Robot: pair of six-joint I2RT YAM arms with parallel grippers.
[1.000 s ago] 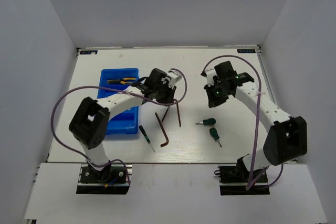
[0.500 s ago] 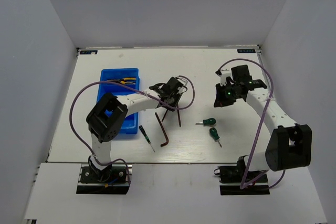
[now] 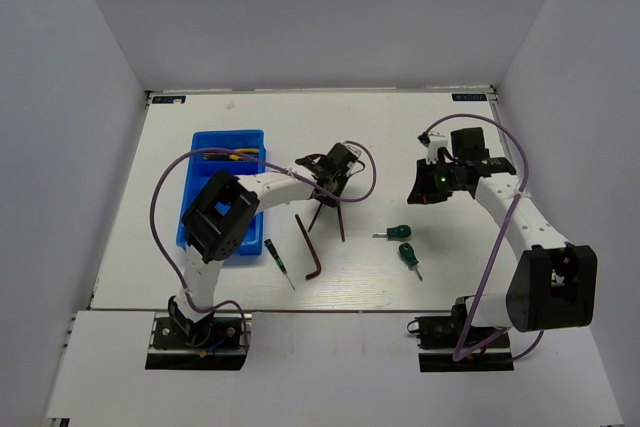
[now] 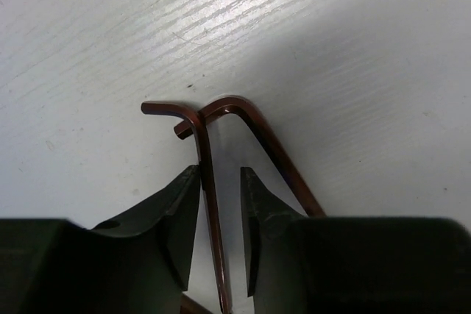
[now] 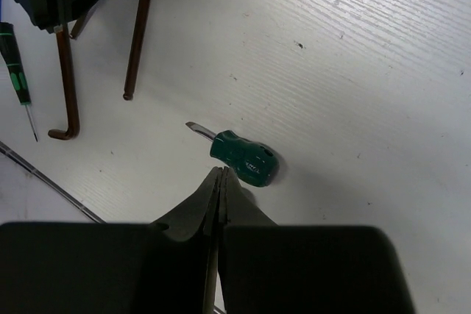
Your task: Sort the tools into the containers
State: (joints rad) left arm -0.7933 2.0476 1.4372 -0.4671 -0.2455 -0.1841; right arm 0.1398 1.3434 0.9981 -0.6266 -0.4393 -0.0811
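Observation:
Dark hex keys (image 3: pixel 308 247) lie mid-table. My left gripper (image 3: pixel 331 184) is low over them and open. In the left wrist view one hex key (image 4: pixel 204 159) runs between the fingers of the left gripper (image 4: pixel 221 174), against the left finger and apart from the right one. A second hex key (image 4: pixel 268 148) passes beside it. My right gripper (image 5: pixel 221 176) is shut on nothing, above a stubby green screwdriver (image 5: pixel 243 158). Two stubby screwdrivers (image 3: pixel 398 233) (image 3: pixel 409 255) and a thin green screwdriver (image 3: pixel 278 262) lie on the table. Yellow-handled pliers (image 3: pixel 228 156) are in the blue tray (image 3: pixel 228 134).
White walls enclose the white table (image 3: pixel 300 117) at the left, back and right. The left arm's purple cable (image 3: pixel 165 182) arches over the tray. The right arm's cable (image 3: pixel 500 142) loops above its wrist. Both arm bases sit at the near edge.
The left gripper has come down low over the hex keys and opened a little wider. The right gripper has drawn back to the right and stayed shut.

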